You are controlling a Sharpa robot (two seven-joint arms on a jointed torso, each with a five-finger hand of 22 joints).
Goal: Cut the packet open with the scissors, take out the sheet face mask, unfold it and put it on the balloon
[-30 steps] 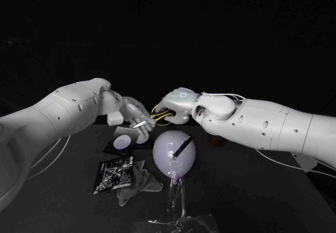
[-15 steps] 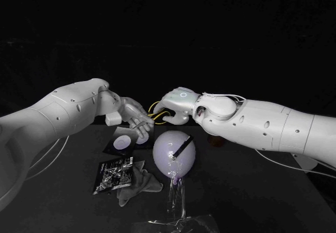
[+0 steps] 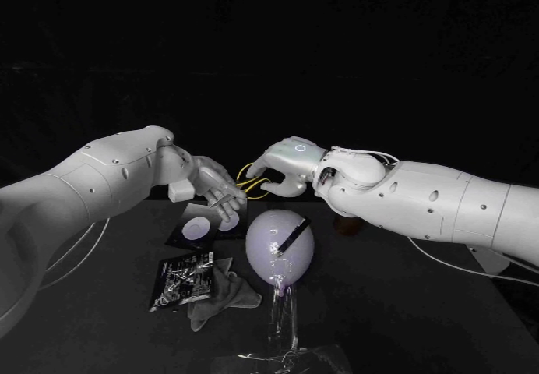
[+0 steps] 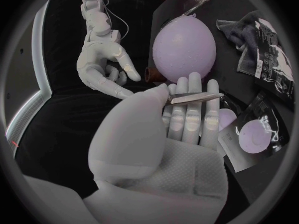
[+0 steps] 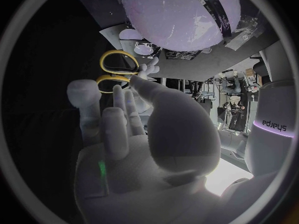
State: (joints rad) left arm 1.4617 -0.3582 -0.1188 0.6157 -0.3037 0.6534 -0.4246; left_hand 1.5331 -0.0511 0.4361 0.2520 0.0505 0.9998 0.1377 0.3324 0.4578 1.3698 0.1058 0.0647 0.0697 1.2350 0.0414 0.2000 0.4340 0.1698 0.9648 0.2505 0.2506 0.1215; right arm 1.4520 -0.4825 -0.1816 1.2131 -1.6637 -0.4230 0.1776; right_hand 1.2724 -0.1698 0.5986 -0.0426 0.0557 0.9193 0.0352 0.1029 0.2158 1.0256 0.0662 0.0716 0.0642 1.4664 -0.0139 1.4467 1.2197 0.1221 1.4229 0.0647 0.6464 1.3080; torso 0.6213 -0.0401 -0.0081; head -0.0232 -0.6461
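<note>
My left hand [image 3: 213, 189] pinches the scissors [image 4: 193, 98] by the blade between thumb and fingers, above the far side of the table. The yellow handles [image 3: 253, 187] point at my right hand [image 3: 279, 167], whose fingers are spread right at the loops [image 5: 118, 64]; the upper loop is free. The pale lilac balloon [image 3: 279, 248] lies on the table below both hands, with a black strip across it. The black packet [image 3: 185, 280] lies on the table left of the balloon, partly on a grey cloth [image 3: 219, 302].
A clear bag with a pale round piece [image 3: 200, 227] lies under my left hand. A small brown object [image 3: 343, 226] sits right of the balloon. Crinkled clear film [image 3: 281, 360] lies at the near edge of the black table [image 3: 393, 296].
My right hand has shifted slightly up and to the right by the yellow handles. My left hand has turned a little with the scissors. Balloon and packet have not moved.
</note>
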